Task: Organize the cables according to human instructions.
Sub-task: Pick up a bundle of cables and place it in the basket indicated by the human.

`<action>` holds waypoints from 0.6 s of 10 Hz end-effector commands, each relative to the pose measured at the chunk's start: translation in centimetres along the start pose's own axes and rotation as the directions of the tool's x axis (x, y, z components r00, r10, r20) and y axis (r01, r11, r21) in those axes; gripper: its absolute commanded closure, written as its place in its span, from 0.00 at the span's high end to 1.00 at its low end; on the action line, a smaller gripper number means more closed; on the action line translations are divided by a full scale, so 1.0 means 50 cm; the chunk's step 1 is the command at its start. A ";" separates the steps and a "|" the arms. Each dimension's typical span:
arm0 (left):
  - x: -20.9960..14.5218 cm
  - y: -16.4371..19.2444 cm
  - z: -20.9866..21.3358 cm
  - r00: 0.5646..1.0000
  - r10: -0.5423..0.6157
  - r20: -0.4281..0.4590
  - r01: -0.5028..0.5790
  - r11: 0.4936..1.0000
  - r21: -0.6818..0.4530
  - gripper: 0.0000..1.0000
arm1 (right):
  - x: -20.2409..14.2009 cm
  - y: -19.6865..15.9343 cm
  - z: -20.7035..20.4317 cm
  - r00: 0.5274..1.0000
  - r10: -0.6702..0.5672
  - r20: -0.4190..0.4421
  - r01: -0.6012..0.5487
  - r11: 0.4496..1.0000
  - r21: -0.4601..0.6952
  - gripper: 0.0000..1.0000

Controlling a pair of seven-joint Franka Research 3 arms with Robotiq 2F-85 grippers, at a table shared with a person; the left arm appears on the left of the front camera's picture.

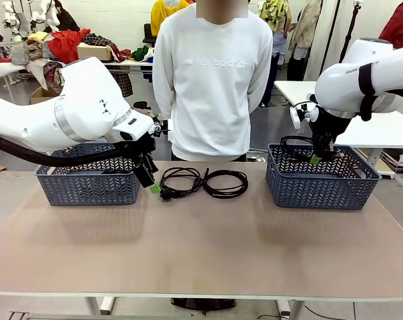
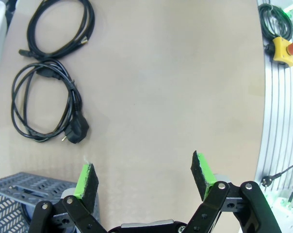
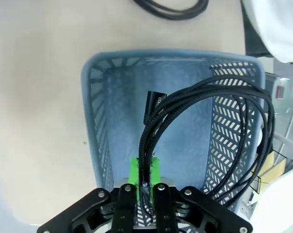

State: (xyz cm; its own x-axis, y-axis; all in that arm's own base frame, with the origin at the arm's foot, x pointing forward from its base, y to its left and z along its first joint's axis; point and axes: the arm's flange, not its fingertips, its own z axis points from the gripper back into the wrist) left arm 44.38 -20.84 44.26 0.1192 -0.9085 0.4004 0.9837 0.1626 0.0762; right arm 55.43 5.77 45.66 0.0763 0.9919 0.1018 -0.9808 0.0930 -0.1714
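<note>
**coilwatcher:** ok, where's everything sitting? I've got the right gripper [image 1: 316, 157] clamped on a braided cable [image 3: 200, 102] above the right basket [image 1: 321, 193].

**benchrat:** yep, it's pinched tight between the pads and the loops dangle down into the basket. The left gripper [image 2: 145, 170] is spread wide with nothing in it, low over the table [image 1: 201, 253], just off the right end of the left basket [image 1: 88, 187]. Two more cables lie on the table in front of the person [image 1: 211, 80]: the power cord coil [image 1: 180, 181] right by the left gripper, and a thinner coil [image 1: 225, 183] just to its right.

**coilwatcher:** so what bites us from here?

**benchrat:** two things imo. In the right wrist view, part of the braided loop bulges out past the basket wall. Let go like that and it could drape over the rim and slide out instead of dropping in. The table coils are also so close together that I can't tell if they touch. A sloppy grab at the power cord could snag its neighbour, or the chunky plug could swing and pull the coil open.
</note>
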 end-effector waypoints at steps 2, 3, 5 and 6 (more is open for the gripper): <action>-0.003 0.000 0.002 1.000 0.002 -0.001 -0.002 1.000 0.002 1.00 | -0.024 -0.032 -0.010 0.998 0.015 0.062 -0.015 1.000 -0.011 0.11; -0.003 0.000 0.002 1.000 0.002 -0.001 -0.002 1.000 0.002 1.00 | -0.027 -0.036 -0.018 0.998 0.013 0.058 -0.013 1.000 -0.004 0.11; -0.003 0.000 0.002 1.000 0.002 -0.001 -0.002 1.000 0.002 1.00 | -0.026 -0.037 -0.025 0.998 0.011 0.055 -0.010 1.000 -0.004 0.11; -0.003 0.000 0.002 1.000 0.002 -0.001 -0.002 1.000 0.002 1.00 | -0.027 -0.043 -0.029 0.999 0.014 0.047 -0.014 1.000 -0.004 0.11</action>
State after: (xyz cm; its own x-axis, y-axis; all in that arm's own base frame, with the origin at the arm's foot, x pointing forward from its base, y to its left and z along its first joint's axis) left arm 44.38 -20.83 44.26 0.1192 -0.9085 0.4004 0.9837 0.1626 0.0762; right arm 56.79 4.76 44.15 0.0902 0.9872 0.1312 -0.9818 0.1102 -0.1548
